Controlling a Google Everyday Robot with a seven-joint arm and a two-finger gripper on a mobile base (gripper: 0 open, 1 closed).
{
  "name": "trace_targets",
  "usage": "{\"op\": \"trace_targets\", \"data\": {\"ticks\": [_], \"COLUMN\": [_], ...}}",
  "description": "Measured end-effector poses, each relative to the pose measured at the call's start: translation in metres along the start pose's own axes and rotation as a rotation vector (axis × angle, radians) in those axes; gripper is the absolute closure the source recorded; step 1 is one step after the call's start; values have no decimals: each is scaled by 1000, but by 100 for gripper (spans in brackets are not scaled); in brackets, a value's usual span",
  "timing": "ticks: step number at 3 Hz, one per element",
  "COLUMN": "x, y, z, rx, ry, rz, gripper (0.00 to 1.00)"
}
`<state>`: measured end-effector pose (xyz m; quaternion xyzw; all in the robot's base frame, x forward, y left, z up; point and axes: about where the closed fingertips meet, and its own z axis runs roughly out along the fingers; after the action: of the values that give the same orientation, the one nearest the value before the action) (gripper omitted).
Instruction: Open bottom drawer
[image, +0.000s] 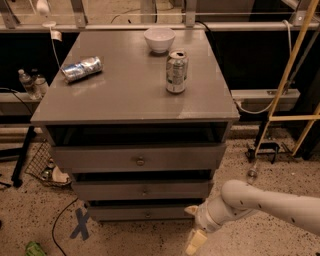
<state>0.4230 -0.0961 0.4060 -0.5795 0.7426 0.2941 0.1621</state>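
bottom drawer (125, 213) seen shut at the foot of the cabinet (125, 100), gripper (194, 226) held low just beside its right end, fingers (196, 242) spread apart, nothing held, knob (147, 215) not touched

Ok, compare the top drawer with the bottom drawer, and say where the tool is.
The top drawer looks widest; the bottom drawer looks narrowest. The top drawer sits highest, just under the cabinet top; the bottom drawer sits lowest of the three. The tool hangs low by the bottom drawer's right end, well below the top drawer. Both drawers are grey and flat-fronted, each with one small round centre knob.
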Motion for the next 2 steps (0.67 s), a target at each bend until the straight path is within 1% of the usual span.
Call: {"op": "trace_targets", "data": {"ticks": [1,2], "x": [9,34], "y": [-12,-56], "z": [8,37], "rx": [77,189], "ry": [59,131], "rz": [-65,-161], "gripper": [0,0]}}
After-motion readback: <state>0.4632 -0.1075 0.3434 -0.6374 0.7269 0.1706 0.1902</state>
